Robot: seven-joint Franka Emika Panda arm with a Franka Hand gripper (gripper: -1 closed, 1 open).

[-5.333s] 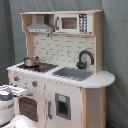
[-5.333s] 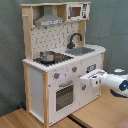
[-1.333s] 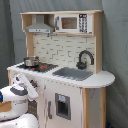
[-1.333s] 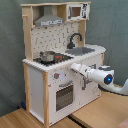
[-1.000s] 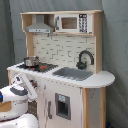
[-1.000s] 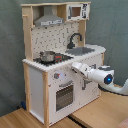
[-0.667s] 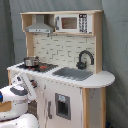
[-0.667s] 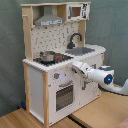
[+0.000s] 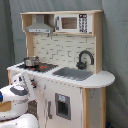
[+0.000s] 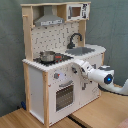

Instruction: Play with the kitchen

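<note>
White panels and pale wood edging make up the kitchen [image 9: 65,65], which fills the middle of the frame in both exterior views [image 10: 60,60] and stands upright against a grey-green curtain [image 9: 117,45].

Upper section: a grey hood [image 9: 40,25] sits upper left in the first exterior view, with a microwave [image 9: 74,22] beside it toward the right.

Counter level: a small metal pot [image 10: 48,56] rests on the stovetop [image 9: 37,66]. A grey sink [image 9: 73,74] lies to the stovetop's right, and a black faucet [image 9: 84,58] arches behind it.

Lower front: the oven door [image 10: 63,96] shows in the second exterior view, centre-low, with a knob [image 10: 56,76] above it. A cupboard door with a dark panel [image 9: 62,106] shows in the first exterior view.

Arm: the white robot arm [image 10: 102,76] enters from the second exterior view's right and reaches toward the kitchen's front at knob height. In the first exterior view it occupies the lower left [image 9: 17,95] and covers part of the front panel. The pincer [image 10: 75,65] lies against the front edge just under the counter; whether it is open or closed I cannot tell.

Floor: light wooden boards [image 10: 95,115] run across the bottom of the second exterior view.
</note>
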